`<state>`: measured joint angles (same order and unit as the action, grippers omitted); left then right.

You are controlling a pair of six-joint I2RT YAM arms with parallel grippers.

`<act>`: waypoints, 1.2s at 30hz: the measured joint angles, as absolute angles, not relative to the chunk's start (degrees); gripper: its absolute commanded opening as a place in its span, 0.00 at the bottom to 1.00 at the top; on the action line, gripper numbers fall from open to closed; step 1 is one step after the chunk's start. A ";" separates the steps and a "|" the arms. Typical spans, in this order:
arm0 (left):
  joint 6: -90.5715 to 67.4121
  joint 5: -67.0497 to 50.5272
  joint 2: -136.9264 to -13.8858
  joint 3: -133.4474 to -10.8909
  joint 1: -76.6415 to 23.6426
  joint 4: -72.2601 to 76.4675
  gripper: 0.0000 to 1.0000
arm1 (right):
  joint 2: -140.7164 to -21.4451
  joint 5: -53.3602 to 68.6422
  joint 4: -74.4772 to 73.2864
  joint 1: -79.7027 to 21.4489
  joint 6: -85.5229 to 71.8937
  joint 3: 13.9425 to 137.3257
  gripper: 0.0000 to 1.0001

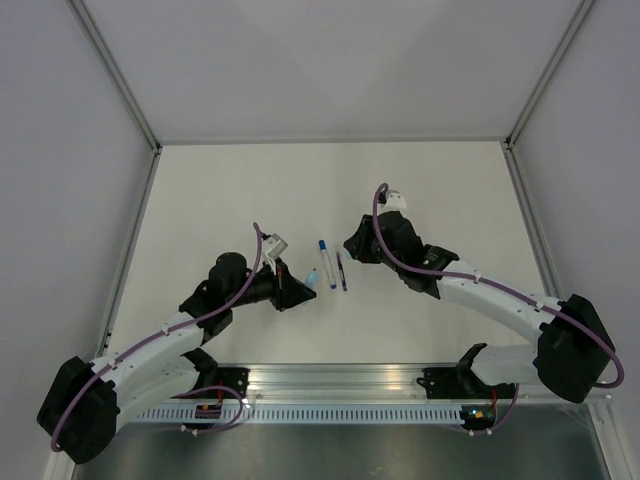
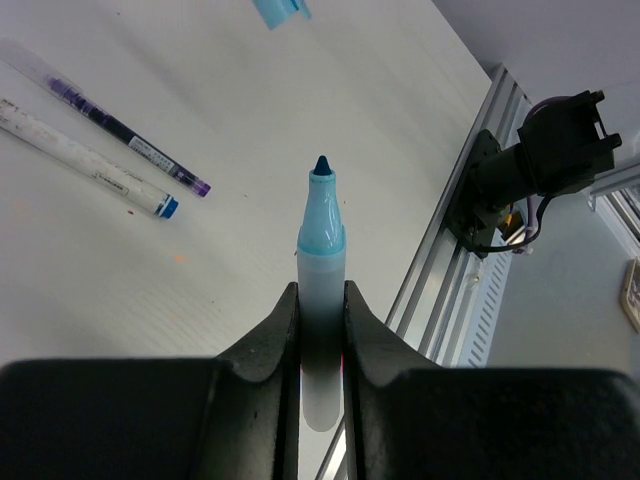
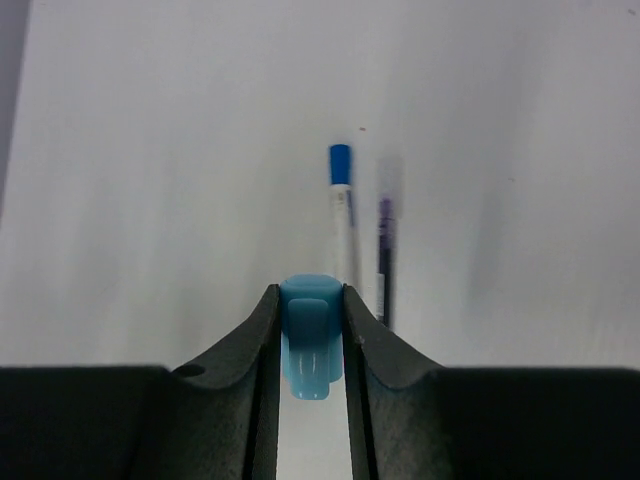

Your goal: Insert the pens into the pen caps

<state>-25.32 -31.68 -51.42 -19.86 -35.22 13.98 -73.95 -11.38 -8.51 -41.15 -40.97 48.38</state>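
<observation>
My left gripper (image 1: 302,290) (image 2: 321,290) is shut on a white-barrelled marker (image 2: 321,250) with a light blue neck and an uncapped dark blue tip, which points forward; it shows in the top view (image 1: 312,278). My right gripper (image 1: 352,246) (image 3: 311,292) is shut on a light blue pen cap (image 3: 311,335), held above the table. A white pen with a dark blue end (image 1: 326,262) (image 2: 90,165) (image 3: 345,225) and a dark purple pen (image 1: 341,271) (image 2: 120,130) (image 3: 385,250) lie side by side between the grippers. A light blue piece (image 2: 280,8) shows at the left wrist view's top edge.
A metal rail (image 1: 330,385) (image 2: 450,270) runs along the table's near edge, with the right arm's base (image 2: 550,150) bolted on it. Pale enclosure walls stand at the left, right and back of the table (image 1: 420,180).
</observation>
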 measured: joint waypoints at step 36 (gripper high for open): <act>-28.27 -26.24 -43.68 -18.35 -35.38 14.41 0.02 | -76.16 -24.56 11.92 -63.81 -38.17 51.48 0.00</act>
